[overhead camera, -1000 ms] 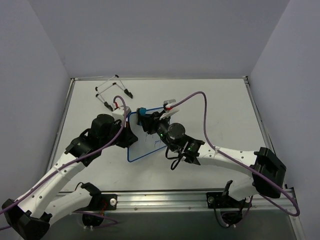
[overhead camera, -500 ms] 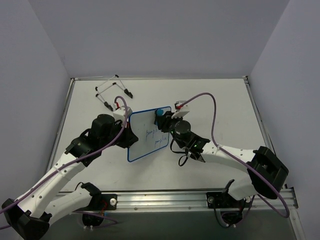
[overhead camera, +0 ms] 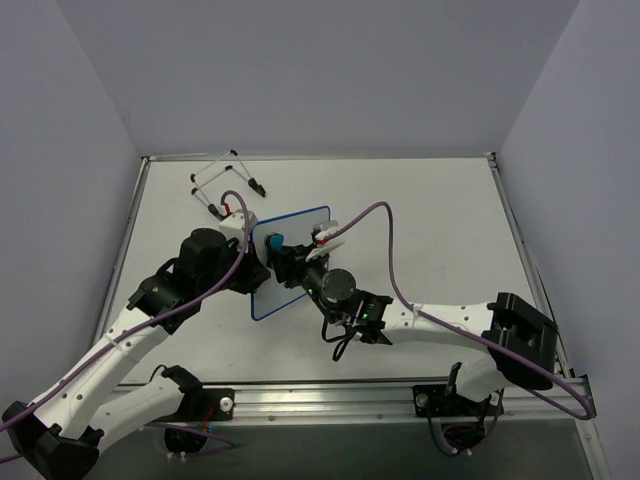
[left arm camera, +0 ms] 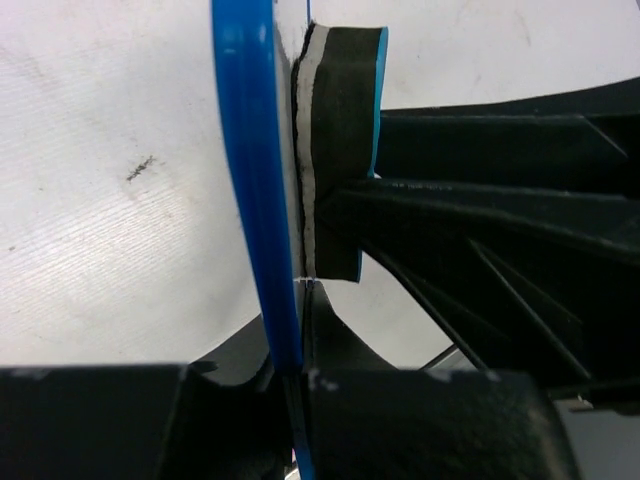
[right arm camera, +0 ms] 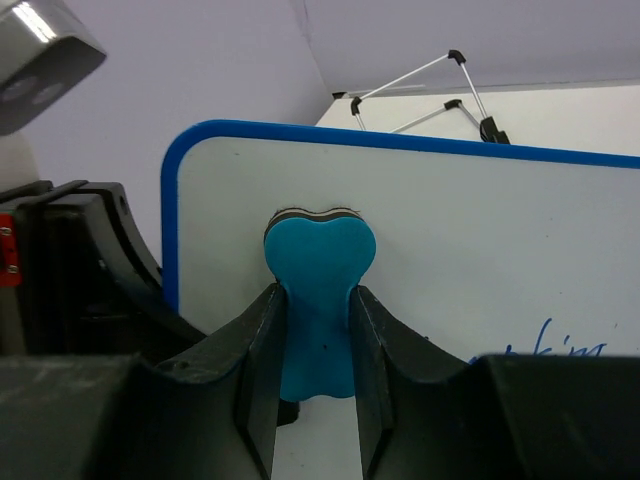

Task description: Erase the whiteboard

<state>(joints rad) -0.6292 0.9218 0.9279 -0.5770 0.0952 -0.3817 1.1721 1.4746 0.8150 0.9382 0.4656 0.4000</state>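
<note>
Since half a second ago the right gripper [overhead camera: 276, 243] has swept the blue eraser [overhead camera: 272, 239] leftward across the whiteboard [overhead camera: 308, 222], up near its top left corner. From above I see the whiteboard held at a tilt over the left middle of the table [overhead camera: 450, 230], with the left gripper [overhead camera: 252, 265] closed on its left edge.

My left wrist view adds what the overhead cannot. It shows the whiteboard [left arm camera: 245, 180] edge-on, clamped between the fingers low down, and the eraser [left arm camera: 340, 140] with its felt flat against the board face.

My right wrist view shows the fingers pinching the eraser [right arm camera: 318, 300] at its waist. Blue handwriting [right arm camera: 548, 345] remains at the lower right, and from above the right arm hides it.

A wire easel [overhead camera: 225, 185] stands apart at the far left, and a purple cable [overhead camera: 385, 225] arcs over the table
</note>
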